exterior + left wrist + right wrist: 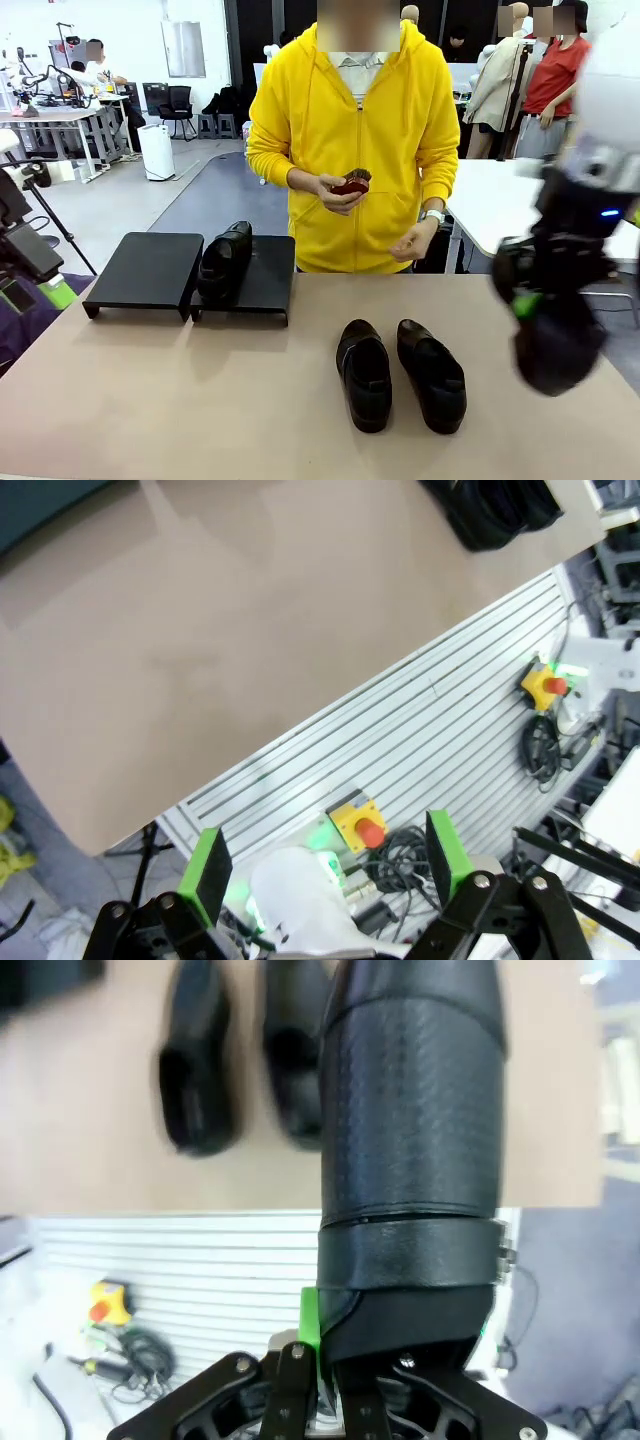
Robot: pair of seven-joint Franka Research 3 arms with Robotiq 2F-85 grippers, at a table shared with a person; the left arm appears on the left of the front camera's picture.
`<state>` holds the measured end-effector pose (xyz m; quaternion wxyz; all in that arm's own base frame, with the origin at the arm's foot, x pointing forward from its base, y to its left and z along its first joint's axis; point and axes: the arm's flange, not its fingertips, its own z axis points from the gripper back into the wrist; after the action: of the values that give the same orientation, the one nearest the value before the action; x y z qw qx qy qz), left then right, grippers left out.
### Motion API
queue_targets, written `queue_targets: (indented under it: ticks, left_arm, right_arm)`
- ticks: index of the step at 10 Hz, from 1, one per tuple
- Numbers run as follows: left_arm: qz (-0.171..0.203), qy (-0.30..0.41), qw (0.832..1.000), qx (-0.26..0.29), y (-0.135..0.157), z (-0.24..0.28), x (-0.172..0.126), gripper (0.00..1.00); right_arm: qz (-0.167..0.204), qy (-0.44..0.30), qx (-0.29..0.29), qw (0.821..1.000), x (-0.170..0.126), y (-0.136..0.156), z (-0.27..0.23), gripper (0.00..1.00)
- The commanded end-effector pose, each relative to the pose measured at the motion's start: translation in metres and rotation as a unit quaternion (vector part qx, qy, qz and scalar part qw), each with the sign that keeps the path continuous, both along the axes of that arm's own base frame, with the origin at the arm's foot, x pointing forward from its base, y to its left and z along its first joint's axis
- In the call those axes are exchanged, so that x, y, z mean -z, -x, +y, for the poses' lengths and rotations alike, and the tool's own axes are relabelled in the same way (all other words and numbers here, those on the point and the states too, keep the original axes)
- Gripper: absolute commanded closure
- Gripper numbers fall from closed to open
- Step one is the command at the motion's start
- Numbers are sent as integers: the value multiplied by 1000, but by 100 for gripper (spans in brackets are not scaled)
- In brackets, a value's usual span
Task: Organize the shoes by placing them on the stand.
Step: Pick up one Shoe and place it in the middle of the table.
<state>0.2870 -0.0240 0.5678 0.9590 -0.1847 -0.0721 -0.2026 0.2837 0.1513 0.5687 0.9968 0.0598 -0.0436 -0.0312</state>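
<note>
**Q:** Status of the grippers, nearest first?

**A:** The right gripper [545,300] is clamped on the held shoe [410,1110], which hangs over the near right part of the table [150,400]. The left gripper [325,865] is spread wide with nothing between its fingers, above the table's near edge.

**Q:** Location of the remaining shoes?

**A:** The centre shoe [365,375] and the right-hand shoe [432,375] lie side by side mid-table, just apart, toes away from the robot. Farther back, the fourth shoe [225,262] rests on the stand. It sits at the left edge of the right platform [268,285], just beside the left platform [148,268]. Beyond the table, a person holds a small dark red object [352,184] in one hand [335,192].

**Q:** Handling properties?

**A:** The leather is smooth and slightly shiny, so the shoe is probably slippery. It is likely light, with a stiff sole and heel and a softer upper.

**Q:** Recommended hold?

**A:** Grip across the rim of the opening near the heel, where the wall should resist crushing. Avoid the rounded toe, because the pads may slide off. Set the shoe down flat, since the platforms slope and it could creep.
</note>
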Motion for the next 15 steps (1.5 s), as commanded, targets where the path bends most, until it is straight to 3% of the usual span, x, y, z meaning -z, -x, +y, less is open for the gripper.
queue_targets:
  ticks: [1, 2, 3, 4, 6, 7, 8, 9, 11, 12, 13, 15]
  left_arm:
    - [-1, -3, 1000, 7, 1, 5, 0, 0]
    - [-1, -3, 1000, 7, 1, 5, 0, 0]
    - [-1, -3, 1000, 7, 1, 5, 0, 0]
    - [-1, -3, 1000, 7, 1, 5, 0, 0]
    - [-1, -3, 1000, 7, 1, 5, 0, 0]
    - [-1, -3, 1000, 7, 1, 5, 0, 0]
    - [-1, -3, 1000, 7, 1, 5, 0, 0]
    - [-1, -3, 1000, 7, 1, 5, 0, 0]
    - [-1, -3, 1000, 7, 1, 5, 0, 0]
    - [-1, -3, 1000, 7, 1, 5, 0, 0]
    - [-1, -3, 1000, 7, 1, 5, 0, 0]
    - [-1, -3, 1000, 7, 1, 5, 0, 0]
  right_arm:
    - [-18, -20, -23, 999, 16, -21, 82, 100]
    - [-16, -30, -18, 999, 35, -21, 136, 100]
    - [13, -33, -33, 999, 57, -20, 181, 100]
    - [8, -5, -71, 997, 75, -21, 221, 100]
    - [19, 10, -127, 992, 91, -32, 268, 100]
    - [35, -6, -130, 991, 97, -43, 274, 100]
    - [42, -24, -140, 989, 98, -51, 250, 100]
    - [31, -5, -135, 990, 111, -22, 264, 100]
    - [31, -5, -135, 990, 111, -22, 264, 100]
    - [45, -11, -139, 989, 117, -39, 263, 100]
    - [38, 48, -112, 992, 125, -34, 296, 100]
    - [44, 51, -97, 993, 139, -45, 315, 100]
